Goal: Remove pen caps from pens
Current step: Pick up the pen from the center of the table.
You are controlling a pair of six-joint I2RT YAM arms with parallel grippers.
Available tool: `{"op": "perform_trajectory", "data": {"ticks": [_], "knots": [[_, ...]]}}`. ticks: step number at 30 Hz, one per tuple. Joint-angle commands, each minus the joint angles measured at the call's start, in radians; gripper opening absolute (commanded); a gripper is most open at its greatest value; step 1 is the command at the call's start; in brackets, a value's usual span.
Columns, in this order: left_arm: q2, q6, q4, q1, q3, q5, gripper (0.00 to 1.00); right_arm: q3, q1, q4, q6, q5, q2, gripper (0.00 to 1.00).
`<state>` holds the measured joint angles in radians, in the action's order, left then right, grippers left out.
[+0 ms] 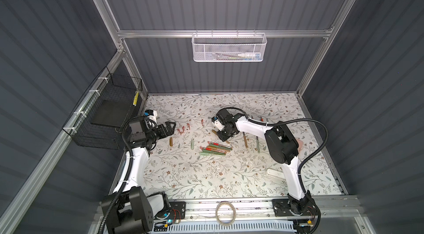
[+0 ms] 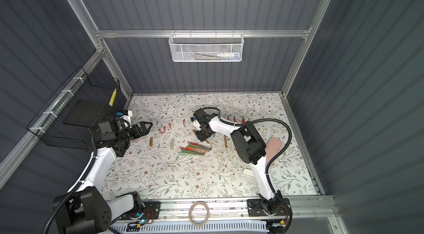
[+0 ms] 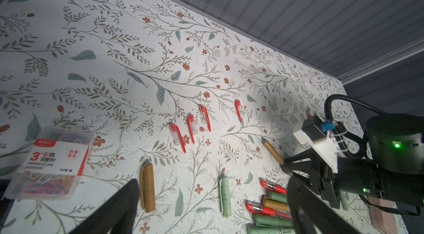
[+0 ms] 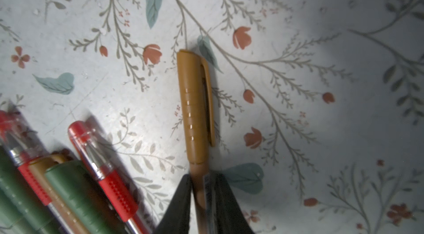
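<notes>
A smooth mustard-brown plastic pen (image 4: 195, 106), its ribbed cap on, is pinched at the barrel between the black tapered fingers (image 4: 181, 205) of the right gripper (image 4: 202, 177), mid-way across the floral table (image 4: 298, 37). The fingers of the left gripper (image 1: 173, 127) are spread wide.

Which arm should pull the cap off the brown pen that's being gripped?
Left. The right gripper is shut on the mustard-brown pen; the left gripper, open and empty, faces its capped end.

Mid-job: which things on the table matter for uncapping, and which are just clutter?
Job:
- brown capped pen, gripped by the right tool
- pile of pens
- loose red caps

Clutter:
- paper-clip box
- pink case
- white case
</notes>
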<state>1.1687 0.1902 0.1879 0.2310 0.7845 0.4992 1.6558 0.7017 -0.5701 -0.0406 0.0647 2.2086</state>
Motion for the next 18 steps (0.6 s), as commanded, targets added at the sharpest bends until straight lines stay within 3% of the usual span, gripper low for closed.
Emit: {"op": "perform_trajectory", "data": {"ticks": [1,10,18], "knots": [[-0.013,-0.003,0.004,0.019,0.03,0.007,1.0,-0.033,-0.011,-0.004,-0.017,-0.057,0.021,0.14],[0.002,-0.003,0.008,0.017,0.047,0.05,1.0,-0.083,-0.026,0.05,0.001,-0.03,-0.082,0.02],[0.078,0.041,0.03,-0.002,0.162,0.237,1.0,-0.23,-0.03,0.15,0.104,0.007,-0.303,0.0]]}}
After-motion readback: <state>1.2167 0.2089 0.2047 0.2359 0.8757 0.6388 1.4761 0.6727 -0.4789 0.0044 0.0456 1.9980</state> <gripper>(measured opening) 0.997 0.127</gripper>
